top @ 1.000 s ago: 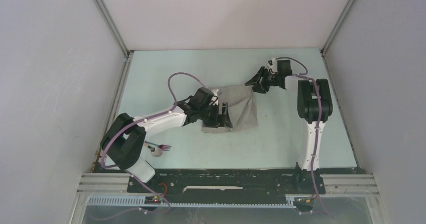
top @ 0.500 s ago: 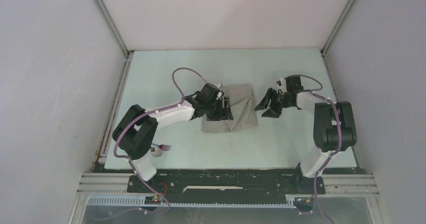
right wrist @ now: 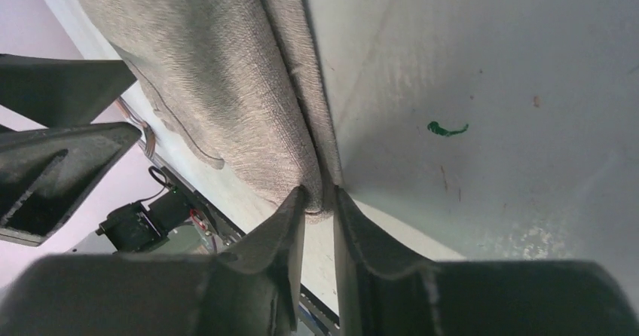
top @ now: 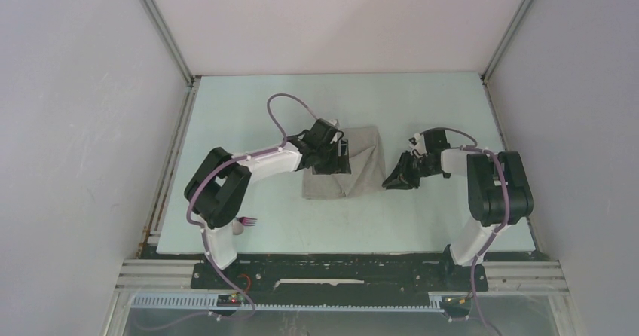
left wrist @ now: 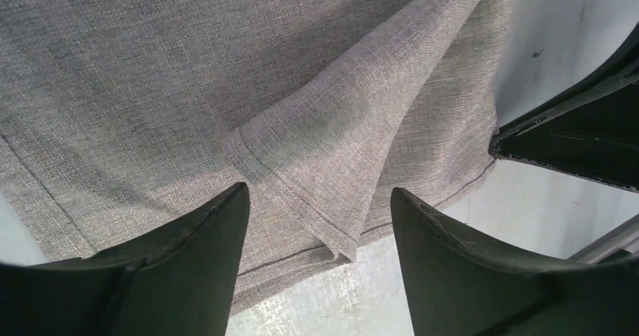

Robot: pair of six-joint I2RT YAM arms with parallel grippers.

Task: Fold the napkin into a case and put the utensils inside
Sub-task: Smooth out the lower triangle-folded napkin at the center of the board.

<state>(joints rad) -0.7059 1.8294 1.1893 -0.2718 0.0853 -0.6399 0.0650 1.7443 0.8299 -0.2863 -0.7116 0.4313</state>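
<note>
On the pale table (top: 249, 110), the napkin (left wrist: 188, 65) is lying beneath the released left claw (left wrist: 318, 193); the right claw (right wrist: 319, 194) is pinching its corner.

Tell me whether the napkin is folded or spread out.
Folded: the napkin lies in overlapping layers, a hemmed flap lying across the cloth beneath it.

The left arm (top: 260, 160) and right arm (top: 493, 181) flank the napkin (top: 365, 168); table (top: 422, 102) beyond (far side) lies open.

Lab cell: alu-framed white walls (top: 339, 19), table (top: 241, 102).
</note>
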